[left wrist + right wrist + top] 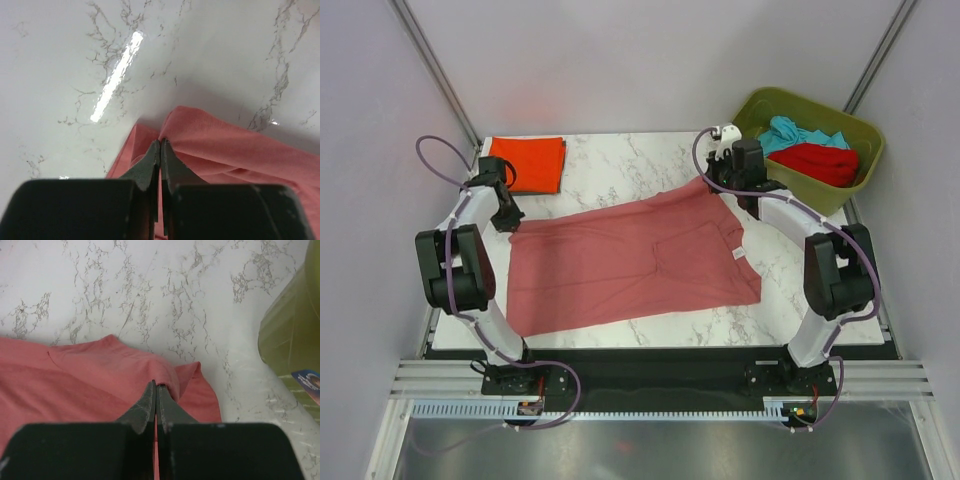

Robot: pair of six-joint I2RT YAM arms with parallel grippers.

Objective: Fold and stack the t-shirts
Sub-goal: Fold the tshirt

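**Both end effectors clamped on the pink t-shirt's far corners**

The left end effector (160, 142) has its fingers pressed together on a raised fold of the dusty pink t-shirt (630, 265), at the shirt's far left corner. That corner is close to the left edge of the counter (620, 160). In the left wrist view, bare marble runs ahead of the fingertips and to their left.

The right end effector (155, 384) is likewise closed on a pinch of the same cloth, at the shirt's far right corner. Marble lies open beyond its tips. The olive-green bin (292, 335) rises to its right, near but not touching.

Between the two grips the shirt lies mostly flat across the middle of the counter, slanting from the far right down toward the near left. Its near hem runs just inside the counter's near edge, and its left side comes close to the left edge.

A folded orange-red t-shirt (528, 163) sits in the far left corner, just beyond the left end effector and apart from the pink cloth.

Open marble shows along the far edge between that folded shirt and the bin. More shows in the near right corner, beside the right arm.

The bin stands at the far right corner, holding a teal t-shirt (795, 132) and a red t-shirt (825, 163), both crumpled.
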